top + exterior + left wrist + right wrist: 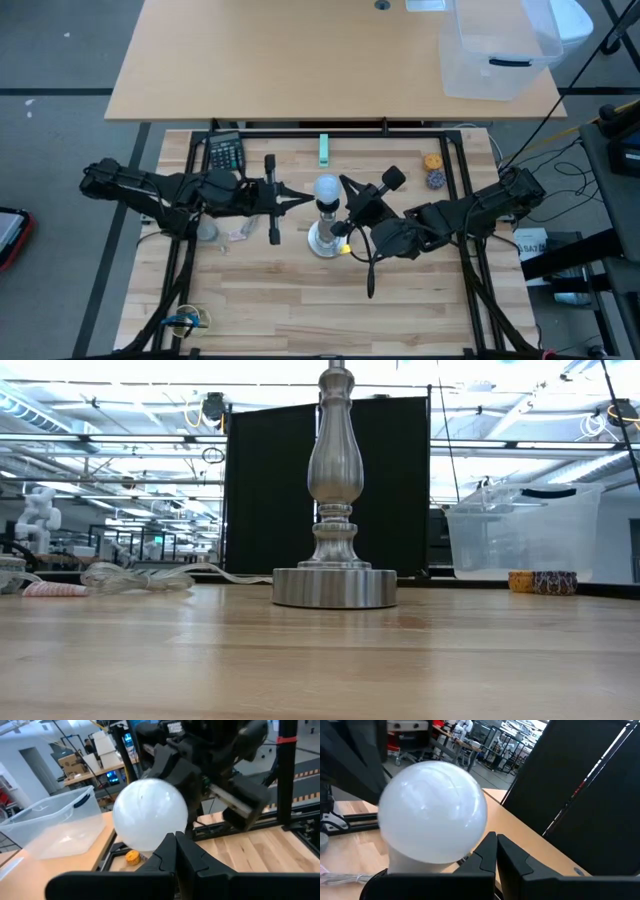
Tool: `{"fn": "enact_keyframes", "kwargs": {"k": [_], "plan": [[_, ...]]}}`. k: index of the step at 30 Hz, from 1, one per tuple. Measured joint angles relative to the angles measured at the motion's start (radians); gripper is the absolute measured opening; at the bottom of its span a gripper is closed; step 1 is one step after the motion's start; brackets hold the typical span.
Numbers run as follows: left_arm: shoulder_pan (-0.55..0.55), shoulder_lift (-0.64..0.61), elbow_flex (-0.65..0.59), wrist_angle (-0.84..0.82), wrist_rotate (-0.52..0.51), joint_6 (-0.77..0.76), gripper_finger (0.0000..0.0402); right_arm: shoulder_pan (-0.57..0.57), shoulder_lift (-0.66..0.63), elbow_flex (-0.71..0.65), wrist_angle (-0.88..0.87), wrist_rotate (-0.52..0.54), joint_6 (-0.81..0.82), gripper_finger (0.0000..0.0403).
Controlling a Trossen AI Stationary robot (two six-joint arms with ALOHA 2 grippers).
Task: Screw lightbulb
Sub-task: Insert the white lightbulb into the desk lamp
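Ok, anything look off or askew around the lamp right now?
Nothing stands out. The lightbulb sits upright atop the lamp stand, which stands level on the table. Both hands, left and right, are shut beside the bulb.

lamp stand (335, 510) top cut off in low view, lightbulb (432, 812) base hidden

no legible txt, labels or nos anywhere; calculator (225, 153) keys too small to read
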Motion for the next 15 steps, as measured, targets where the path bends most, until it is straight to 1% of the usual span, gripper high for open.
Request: {"fn": "enact_keyframes", "kwargs": {"k": [10,15], "plan": [[0.028,0.001,0.0,0.0,0.004,0.001,0.0001,0.002,0.0,0.0,-0.003,0.001,0.004,0.0],[0.028,0.001,0.0,-0.002,0.004,0.003,0.0001,0.005,0.0,0.0,-0.003,-0.015,0.011,0.0]]}}
